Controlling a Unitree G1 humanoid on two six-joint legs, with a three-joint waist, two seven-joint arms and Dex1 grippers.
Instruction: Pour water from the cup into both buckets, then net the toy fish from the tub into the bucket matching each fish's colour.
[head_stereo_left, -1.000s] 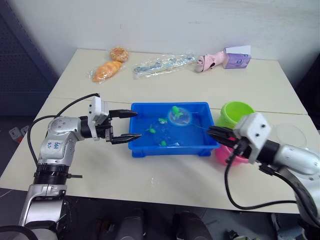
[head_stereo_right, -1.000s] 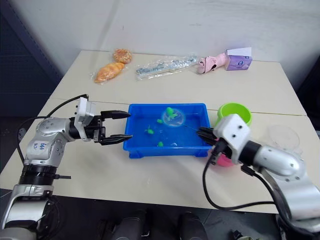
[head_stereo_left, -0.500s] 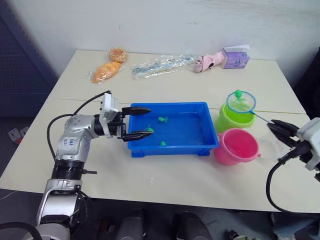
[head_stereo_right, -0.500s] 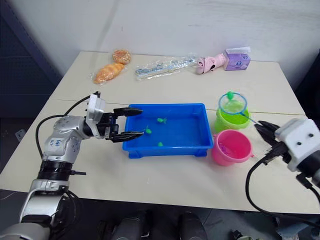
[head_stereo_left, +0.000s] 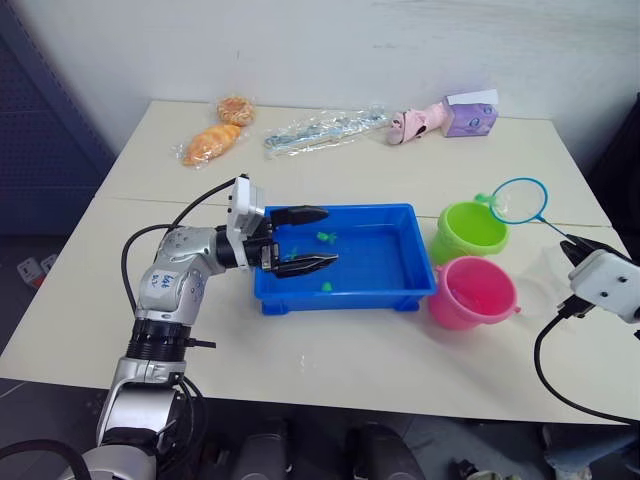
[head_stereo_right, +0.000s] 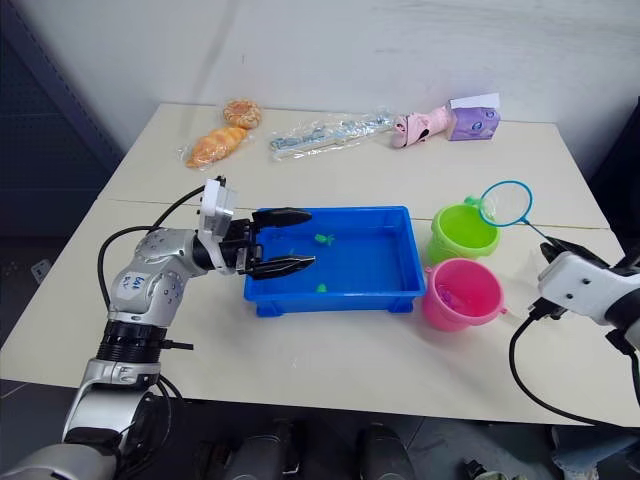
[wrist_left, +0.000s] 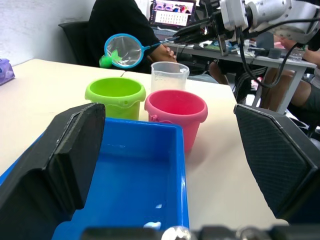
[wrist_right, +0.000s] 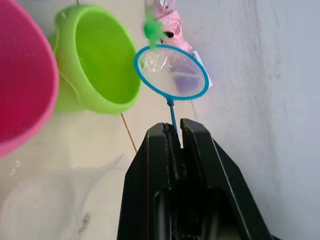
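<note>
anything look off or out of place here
One thing: a green toy fish sits at the far edge of the net's ring, not down in the mesh, beside the green bucket rather than over its opening. It may drop onto the table.

The left gripper (head_stereo_left: 312, 240) reaches to the right with jaws spread wide, while the right gripper (wrist_right: 175, 131) holds its jaws pinched together.

Bright, even room light is falling from above, throwing only faint soft shadows, while the near fingers (wrist_left: 55, 165) are fairly sharp in the wrist views.
</note>
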